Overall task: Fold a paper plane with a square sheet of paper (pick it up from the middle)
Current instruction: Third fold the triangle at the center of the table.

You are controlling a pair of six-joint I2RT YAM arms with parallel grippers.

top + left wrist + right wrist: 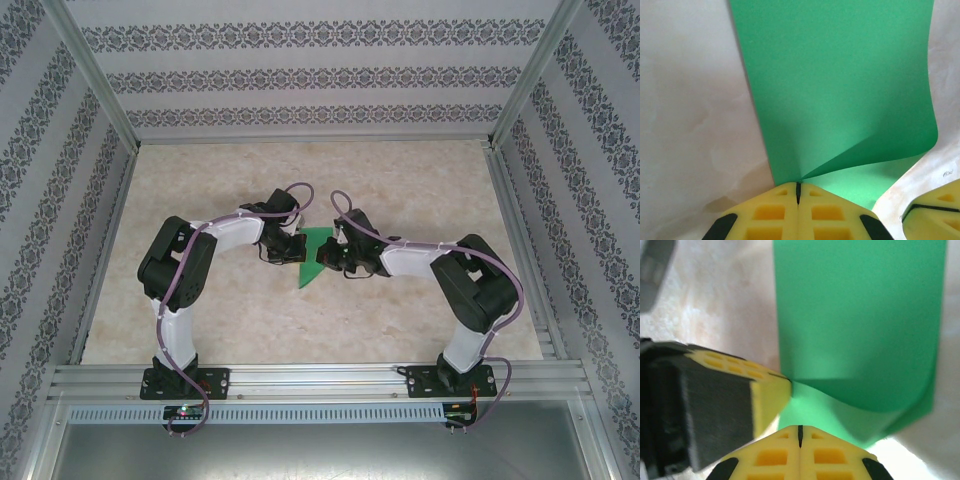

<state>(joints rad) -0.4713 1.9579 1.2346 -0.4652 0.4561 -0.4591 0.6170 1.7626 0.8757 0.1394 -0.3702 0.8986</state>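
Partly hidden overhead, the square sheet of paper [840, 75] is pinched by closed left end effector [798, 186]

Black-and-white arms [235, 235], purple cables [160, 325], yellow black-edged left hand [798, 186], matching right hand [800, 430]

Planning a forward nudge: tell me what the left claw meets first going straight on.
The green sheet: the left claw, shut, pinches its edge, so paper lies directly ahead; behind it, likely the table.
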